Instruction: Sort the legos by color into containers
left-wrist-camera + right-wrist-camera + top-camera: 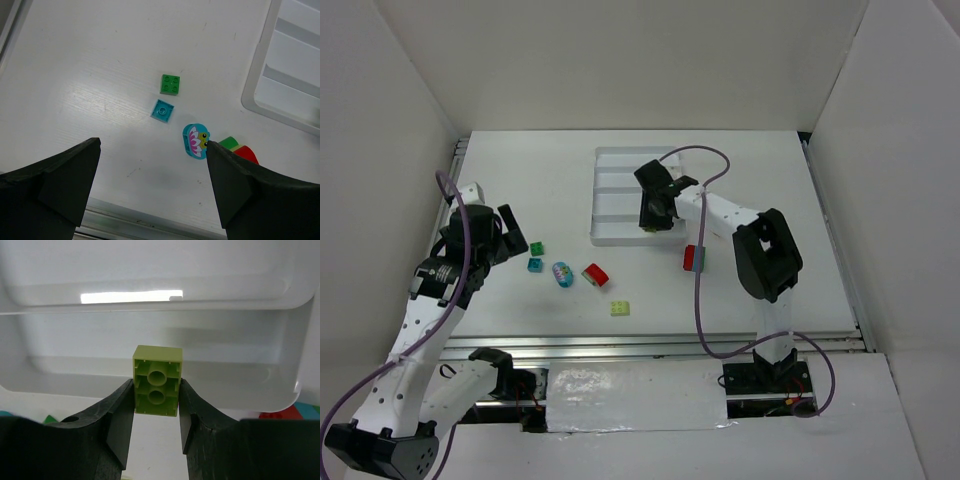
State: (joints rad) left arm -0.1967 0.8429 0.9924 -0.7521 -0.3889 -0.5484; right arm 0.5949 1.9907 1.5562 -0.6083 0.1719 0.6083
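**Item 1.** Right pincer [156,392]: clenched on a pale yellow-green brick [157,375], gripped by its two sides, hollow underside towards the wrist camera. It is held over the near end of the tray [607,160]. Whether the brick hangs above the nearest compartment or above the rim cannot be told. Not yet let go.

**Item 2.** Tray: white, with long compartments. Every part that shows holds nothing. Part of the nearest compartment is hidden behind the right pincer, so that part is unchecked.

**Item 3.** Left pincer [152,145]: released, jaws spread wide, holding nothing. It hovers above the loose bricks at the left of the table [520,180].

**Item 4.** Loose on the table, outside the tray:
- green brick [170,84]
- teal brick [162,110], just beside the green one
- printed teal piece [196,141]
- red brick [595,273]
- second pale yellow-green brick [620,308], nearest the arms
- red piece [693,258], beside the right arm

**Status.** Early, by the look of it. Nothing is seen sorted. One brick is about to be delivered and six remain to collect, with a compartment for each colour not yet settled.
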